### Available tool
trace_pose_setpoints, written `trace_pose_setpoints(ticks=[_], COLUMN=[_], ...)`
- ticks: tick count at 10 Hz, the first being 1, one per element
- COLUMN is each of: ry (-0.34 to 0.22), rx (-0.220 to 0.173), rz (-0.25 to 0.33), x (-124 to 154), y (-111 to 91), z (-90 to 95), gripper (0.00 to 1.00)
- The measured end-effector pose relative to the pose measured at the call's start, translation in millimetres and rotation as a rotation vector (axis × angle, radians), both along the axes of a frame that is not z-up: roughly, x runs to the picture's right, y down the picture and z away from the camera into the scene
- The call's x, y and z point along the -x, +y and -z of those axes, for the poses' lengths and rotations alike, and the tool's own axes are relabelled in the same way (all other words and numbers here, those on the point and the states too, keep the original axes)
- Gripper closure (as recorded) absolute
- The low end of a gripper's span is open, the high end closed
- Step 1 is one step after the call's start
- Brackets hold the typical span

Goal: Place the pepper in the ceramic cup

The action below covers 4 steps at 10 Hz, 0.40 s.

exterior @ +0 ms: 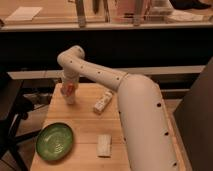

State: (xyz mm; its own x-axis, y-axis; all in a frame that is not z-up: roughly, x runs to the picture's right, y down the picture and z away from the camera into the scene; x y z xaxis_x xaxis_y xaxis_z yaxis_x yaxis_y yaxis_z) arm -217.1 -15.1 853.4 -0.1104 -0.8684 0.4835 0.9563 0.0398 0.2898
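My claw (pixel 68 91) hangs low at the far left corner of the wooden tabletop (pixel 85 125). My own pale arm (pixel 100 77) sweeps across the right side and hides much of that edge. A dark chair (pixel 10 115) stands just beside the left edge.

The red pepper (pixel 66 89) shows right at my claw, directly above one pale ceramic cup (pixel 70 99). The claw has let it go, but I cannot tell whether it sits inside the cup.

One green bowl (pixel 54 141) lies near the front left, its green inside showing. Two pale items lie apart from each other: a packet (pixel 103 101) near the cup and a white block (pixel 104 145) beside the bowl.
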Motion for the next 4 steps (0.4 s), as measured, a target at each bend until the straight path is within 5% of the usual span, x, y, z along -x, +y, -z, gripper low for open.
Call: trace_pose_setpoints(ticks=[4], ry=[-0.002], rx=[-0.031], rz=[0.011], x=[2.8], y=[-11.0], z=[11.9], gripper=[0.20])
